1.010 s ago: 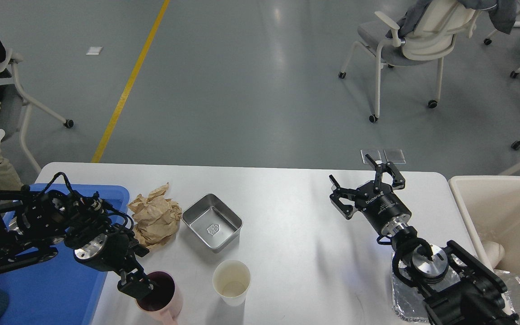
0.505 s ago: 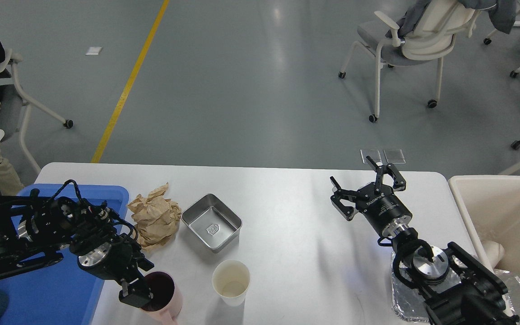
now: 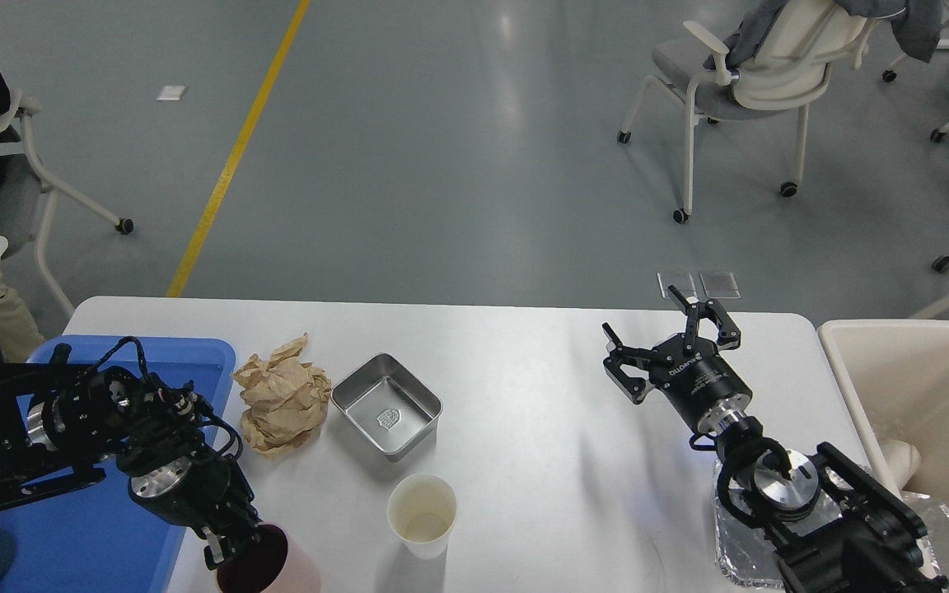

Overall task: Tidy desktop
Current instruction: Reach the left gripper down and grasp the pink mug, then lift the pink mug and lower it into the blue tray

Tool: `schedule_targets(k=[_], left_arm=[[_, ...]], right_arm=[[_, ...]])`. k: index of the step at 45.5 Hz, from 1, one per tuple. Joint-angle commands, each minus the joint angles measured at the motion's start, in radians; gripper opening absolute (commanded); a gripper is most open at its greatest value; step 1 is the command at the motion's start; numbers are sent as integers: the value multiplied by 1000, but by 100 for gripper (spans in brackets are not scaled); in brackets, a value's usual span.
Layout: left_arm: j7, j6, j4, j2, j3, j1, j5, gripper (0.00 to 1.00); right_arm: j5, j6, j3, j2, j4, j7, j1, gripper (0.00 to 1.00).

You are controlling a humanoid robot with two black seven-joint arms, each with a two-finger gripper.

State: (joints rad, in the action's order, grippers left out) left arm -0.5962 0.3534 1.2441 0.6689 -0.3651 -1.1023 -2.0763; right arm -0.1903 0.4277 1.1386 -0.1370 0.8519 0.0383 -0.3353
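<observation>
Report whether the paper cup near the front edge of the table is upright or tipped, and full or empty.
The paper cup stands upright on the desktop, its round mouth facing up. It looks empty: its pale inner bottom shows.

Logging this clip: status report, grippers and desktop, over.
Left gripper at pink mug rim, grip unclear. Right gripper open, empty. Desktop still carries crumpled brown paper, steel tray, paper cup.

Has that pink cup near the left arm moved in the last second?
Yes. The pink cup has slid toward the near edge and leftward, away from the paper cup, which stayed put. The left fingers sit at its rim.
</observation>
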Motion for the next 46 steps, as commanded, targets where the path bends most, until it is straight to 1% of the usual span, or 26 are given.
schedule_targets(k=[1,14,17,21,26,41,46], left_arm=[[-4,-19,0,1,-1,1,-1,0],[-10,-33,-3,21,9,-8,-1,0],[-16,-34,0,46,20,-17,7,0],[-30,-36,17,92,41,-25,10,0],[-34,-34,60,164,110,-34,12,0],[-43,-17,248,397,313,-36,142,1],[-53,-16,299,475,351,-36,185,2]], right_arm=[[0,-1,1,0,-2,0,-1,100],[0,0,0,2,-4,0,-1,100],[0,0,-2,0,-10,0,1,100],[0,-1,-2,2,-22,0,4,100],[0,0,-2,8,-33,0,4,100],[0,-1,-3,16,-40,0,2,100],[0,-1,-3,16,-42,0,2,100]])
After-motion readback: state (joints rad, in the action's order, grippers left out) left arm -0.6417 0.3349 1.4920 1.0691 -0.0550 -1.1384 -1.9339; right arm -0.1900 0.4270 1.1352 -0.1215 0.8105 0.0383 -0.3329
